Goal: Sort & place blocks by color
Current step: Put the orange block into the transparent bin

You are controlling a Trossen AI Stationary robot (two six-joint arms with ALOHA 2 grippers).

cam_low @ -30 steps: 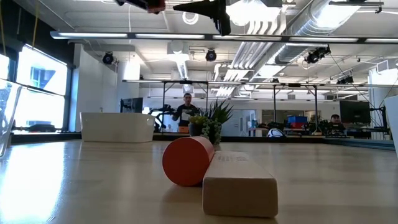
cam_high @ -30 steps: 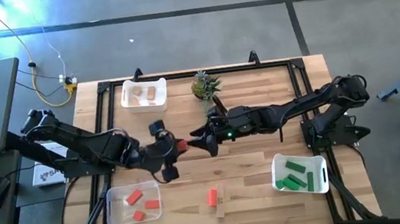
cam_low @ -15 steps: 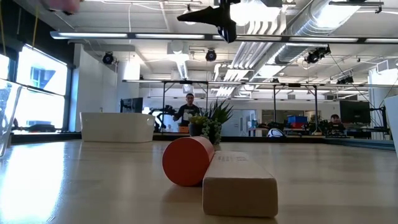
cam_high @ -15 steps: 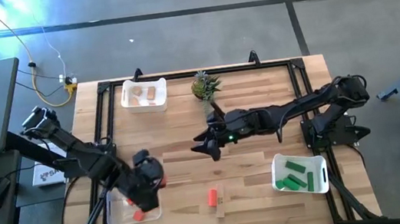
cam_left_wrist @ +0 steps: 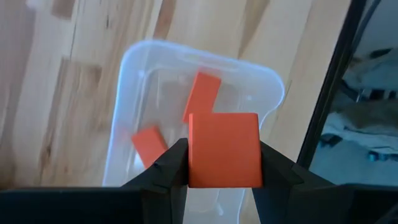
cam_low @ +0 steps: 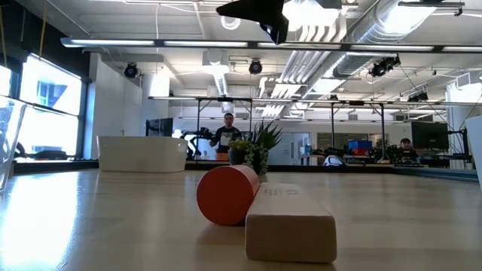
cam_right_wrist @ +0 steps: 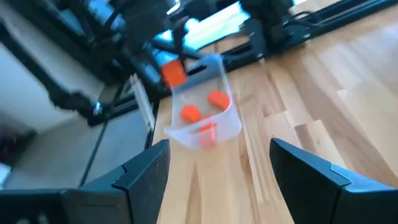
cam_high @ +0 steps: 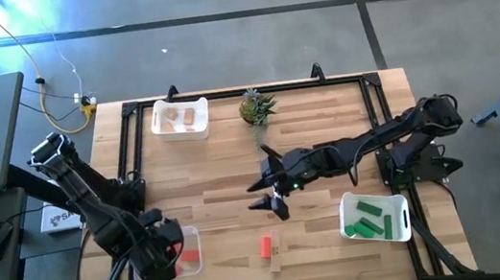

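Across the wooden tabletop (cam_high: 235,171) I count three bins: a clear bin (cam_high: 179,251) at the near left, a white bin (cam_high: 179,118) at the far left holding two tan blocks (cam_high: 181,118), and a white bin (cam_high: 374,216) at the near right with several green blocks (cam_high: 373,218). One potted plant (cam_high: 256,108) stands at the far edge. My left tool (cam_left_wrist: 224,163) hangs over the clear bin, pinching a red-orange cube (cam_left_wrist: 224,149) between its fingers; a second ago it was near the middle of the tabletop, beside my other arm. Under it lie three red-orange blocks (cam_left_wrist: 200,98) inside the bin. My right tool (cam_high: 272,200) has its fingers spread wide with nothing between them, and has moved nearer the front edge than before. On the tabletop between the near bins, one red-orange cylinder (cam_low: 226,194) lies touching one plain tan bar (cam_low: 290,222), both unmoved.
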